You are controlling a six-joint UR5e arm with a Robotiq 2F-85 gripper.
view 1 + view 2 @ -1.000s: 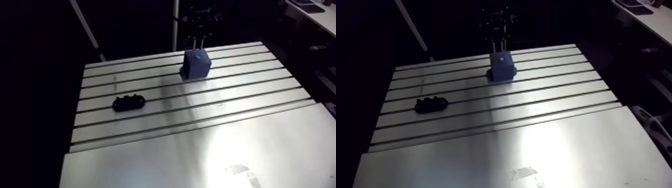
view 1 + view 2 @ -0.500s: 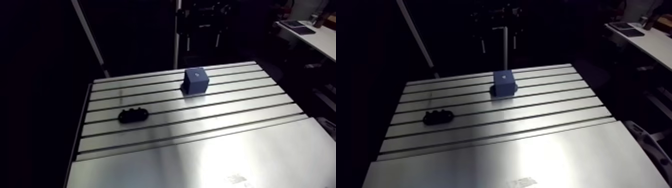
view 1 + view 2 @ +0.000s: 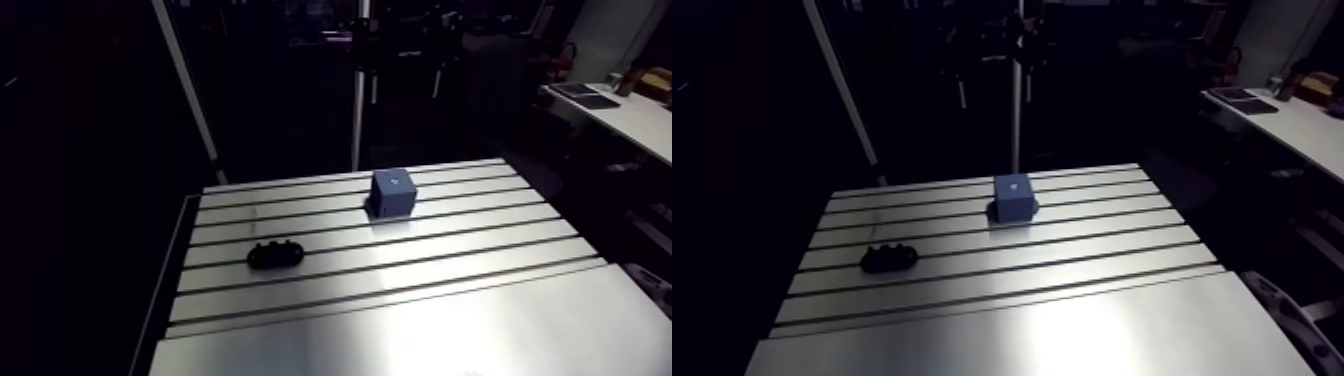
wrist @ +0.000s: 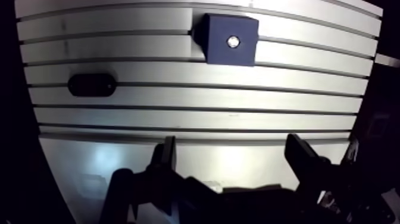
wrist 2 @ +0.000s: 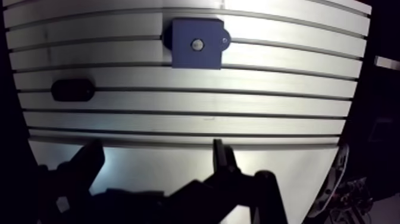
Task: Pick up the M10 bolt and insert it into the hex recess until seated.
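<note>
The slotted aluminium table (image 4: 178, 119) lies far beneath the gripper (image 4: 231, 143), whose fingers (image 4: 163, 158) stand spread, holding nothing. Well ahead of them, the blue block (image 4: 217, 47) shows a bright round spot, probably the M10 bolt (image 4: 233, 41) seated in its recess, which would explain the empty gripper.

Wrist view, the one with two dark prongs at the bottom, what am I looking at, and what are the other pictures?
Those prongs are the fingers of a robot arm's gripper, seen by a camera on its wrist. They stand open and hold nothing. Ahead of them lies a slotted metal table with a blue block, a shiny round spot in its top, probably the bolt, and a black oval piece apart from it. The arm view shows the same table from a camera higher up the arm.
</note>
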